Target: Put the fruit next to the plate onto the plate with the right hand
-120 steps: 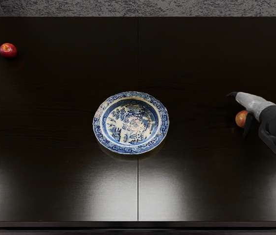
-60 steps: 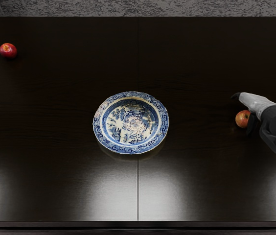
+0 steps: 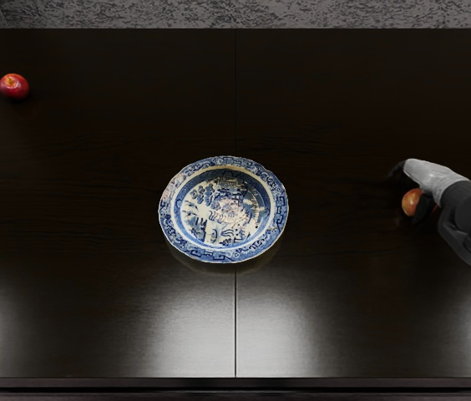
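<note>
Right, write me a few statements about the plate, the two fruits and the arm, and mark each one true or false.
1. The plate has a blue and white pattern and no fruit on it. True.
2. A red fruit lies near the far left corner of the table. True.
3. The orange-red fruit lies on the plate. False: it is well off to the plate's right, apart from it.
4. The left arm reaches in over the table. False: only the right arm shows, coming in from the right edge, with the right hand beside the orange-red fruit.
</note>
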Controlling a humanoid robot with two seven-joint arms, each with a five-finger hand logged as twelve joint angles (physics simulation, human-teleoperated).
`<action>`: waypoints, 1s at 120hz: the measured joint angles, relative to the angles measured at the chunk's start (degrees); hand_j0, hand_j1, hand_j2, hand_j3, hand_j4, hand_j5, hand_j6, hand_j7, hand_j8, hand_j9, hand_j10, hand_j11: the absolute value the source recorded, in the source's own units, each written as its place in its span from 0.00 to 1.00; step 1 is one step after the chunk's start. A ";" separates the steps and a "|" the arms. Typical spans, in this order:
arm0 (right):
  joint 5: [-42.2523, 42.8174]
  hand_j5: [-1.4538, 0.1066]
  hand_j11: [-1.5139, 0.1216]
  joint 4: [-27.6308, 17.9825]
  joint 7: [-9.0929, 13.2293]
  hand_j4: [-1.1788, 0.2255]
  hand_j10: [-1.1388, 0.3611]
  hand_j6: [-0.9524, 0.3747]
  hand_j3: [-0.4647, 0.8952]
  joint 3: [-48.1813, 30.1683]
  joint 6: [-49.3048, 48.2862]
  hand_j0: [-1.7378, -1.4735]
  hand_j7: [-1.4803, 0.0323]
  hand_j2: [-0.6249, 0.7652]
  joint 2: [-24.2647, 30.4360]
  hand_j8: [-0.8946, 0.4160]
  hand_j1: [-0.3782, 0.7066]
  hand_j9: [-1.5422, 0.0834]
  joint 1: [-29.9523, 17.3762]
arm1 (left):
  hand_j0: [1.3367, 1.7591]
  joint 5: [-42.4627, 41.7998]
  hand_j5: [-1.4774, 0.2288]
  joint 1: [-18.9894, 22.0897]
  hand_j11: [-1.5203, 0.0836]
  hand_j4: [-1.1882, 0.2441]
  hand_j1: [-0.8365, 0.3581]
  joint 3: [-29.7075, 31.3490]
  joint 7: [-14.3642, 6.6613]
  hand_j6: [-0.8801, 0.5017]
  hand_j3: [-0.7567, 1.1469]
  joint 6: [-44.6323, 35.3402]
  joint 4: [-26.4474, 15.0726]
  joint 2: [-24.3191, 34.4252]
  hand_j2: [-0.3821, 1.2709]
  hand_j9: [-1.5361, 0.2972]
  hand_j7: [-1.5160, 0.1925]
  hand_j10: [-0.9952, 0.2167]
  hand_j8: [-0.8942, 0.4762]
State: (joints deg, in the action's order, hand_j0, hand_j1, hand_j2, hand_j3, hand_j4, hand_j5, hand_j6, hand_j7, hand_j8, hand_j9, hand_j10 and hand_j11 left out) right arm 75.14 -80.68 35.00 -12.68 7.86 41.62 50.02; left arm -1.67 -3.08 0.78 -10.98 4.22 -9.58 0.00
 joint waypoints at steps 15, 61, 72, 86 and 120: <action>-0.04 0.61 0.62 -0.07 -0.01 0.56 0.50 0.42 0.34 -0.17 0.03 0.30 0.65 0.42 0.38 0.39 0.44 0.64 -0.27 | 0.76 0.00 0.86 0.00 0.94 0.82 0.98 0.00 0.00 0.63 0.40 0.00 0.00 0.00 0.23 0.83 0.88 0.81 0.65; 0.03 0.49 0.51 -0.24 0.05 0.47 0.41 0.32 0.34 -0.22 -0.01 0.31 0.53 0.44 0.47 0.36 0.54 0.53 -0.73 | 0.76 0.00 0.86 0.00 0.94 0.82 0.98 0.00 0.00 0.63 0.40 0.00 0.00 0.00 0.23 0.83 0.88 0.81 0.65; 0.10 0.46 0.47 -0.24 0.09 0.44 0.42 0.33 0.34 -0.23 -0.06 0.32 0.50 0.44 0.47 0.38 0.55 0.49 -0.77 | 0.76 0.00 0.86 0.00 0.94 0.82 0.98 0.00 0.00 0.63 0.40 0.00 0.00 0.00 0.23 0.83 0.88 0.81 0.65; 0.02 0.41 0.42 -0.20 0.10 0.40 0.43 0.34 0.34 -0.30 -0.03 0.33 0.45 0.49 0.41 0.39 0.56 0.44 -0.79 | 0.76 0.00 0.86 0.00 0.94 0.82 0.98 0.00 0.00 0.63 0.40 0.00 0.00 0.00 0.23 0.83 0.88 0.81 0.65; -0.55 0.32 0.33 -0.03 0.01 0.33 0.45 0.33 0.34 -0.87 -0.02 0.33 0.36 0.57 0.29 0.43 0.61 0.36 -0.62 | 0.76 0.00 0.86 0.00 0.94 0.82 0.98 -0.01 0.00 0.63 0.40 0.00 0.00 0.00 0.23 0.83 0.88 0.81 0.65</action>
State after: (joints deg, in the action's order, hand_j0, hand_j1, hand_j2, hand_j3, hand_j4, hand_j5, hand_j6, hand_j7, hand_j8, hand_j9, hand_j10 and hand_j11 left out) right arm 74.59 -80.71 35.01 -13.55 7.84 41.92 49.40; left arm -1.66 -3.08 0.77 -10.98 4.22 -9.58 0.00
